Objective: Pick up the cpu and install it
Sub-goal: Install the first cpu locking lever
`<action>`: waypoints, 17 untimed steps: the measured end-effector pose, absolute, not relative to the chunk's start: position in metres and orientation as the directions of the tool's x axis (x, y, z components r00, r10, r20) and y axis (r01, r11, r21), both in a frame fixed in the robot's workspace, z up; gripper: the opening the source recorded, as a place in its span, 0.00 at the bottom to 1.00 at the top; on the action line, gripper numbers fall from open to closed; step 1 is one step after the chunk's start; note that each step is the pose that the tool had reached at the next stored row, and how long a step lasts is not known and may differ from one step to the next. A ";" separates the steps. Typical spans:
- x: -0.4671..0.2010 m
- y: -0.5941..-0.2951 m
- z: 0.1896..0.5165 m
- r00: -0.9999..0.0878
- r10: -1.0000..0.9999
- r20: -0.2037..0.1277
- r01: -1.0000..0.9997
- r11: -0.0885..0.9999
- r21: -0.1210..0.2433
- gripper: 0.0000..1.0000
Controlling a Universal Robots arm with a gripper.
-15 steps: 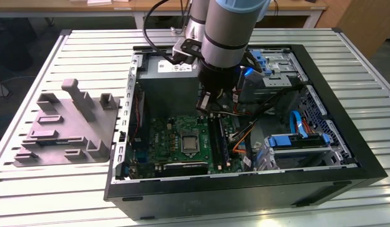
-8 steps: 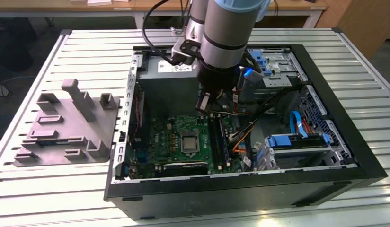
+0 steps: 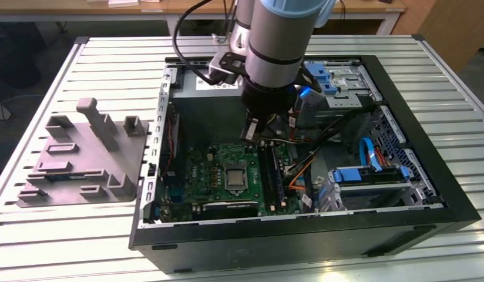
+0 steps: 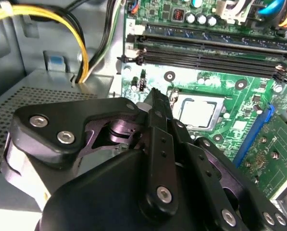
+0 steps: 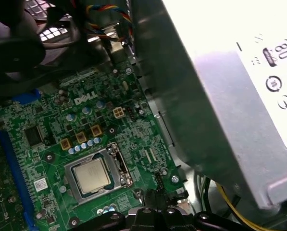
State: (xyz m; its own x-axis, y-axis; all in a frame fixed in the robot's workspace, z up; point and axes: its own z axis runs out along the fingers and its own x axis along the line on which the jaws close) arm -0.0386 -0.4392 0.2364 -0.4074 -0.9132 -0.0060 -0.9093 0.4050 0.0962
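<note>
Silver-topped cpu (image 5: 90, 174), one, seated in socket, one gripper (image 4: 155, 103) above

printed marks on motherboard (image 5: 52, 120) and power-supply label (image 5: 273, 72).

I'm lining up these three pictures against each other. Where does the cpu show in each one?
Exterior view: the cpu sits in its socket on the green motherboard, below the gripper.
First wrist view: cpu framed by the socket.
Second wrist view: cpu beyond the gripper.
Shared landmark: the motherboard.
</note>
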 end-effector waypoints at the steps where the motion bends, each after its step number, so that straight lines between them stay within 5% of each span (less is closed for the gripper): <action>1: -0.039 -0.440 0.236 -0.404 -0.915 -0.006 -0.911 0.402 0.096 0.11; 17: -0.041 -0.447 0.237 -0.330 -0.944 -0.009 -0.941 0.328 0.089 0.11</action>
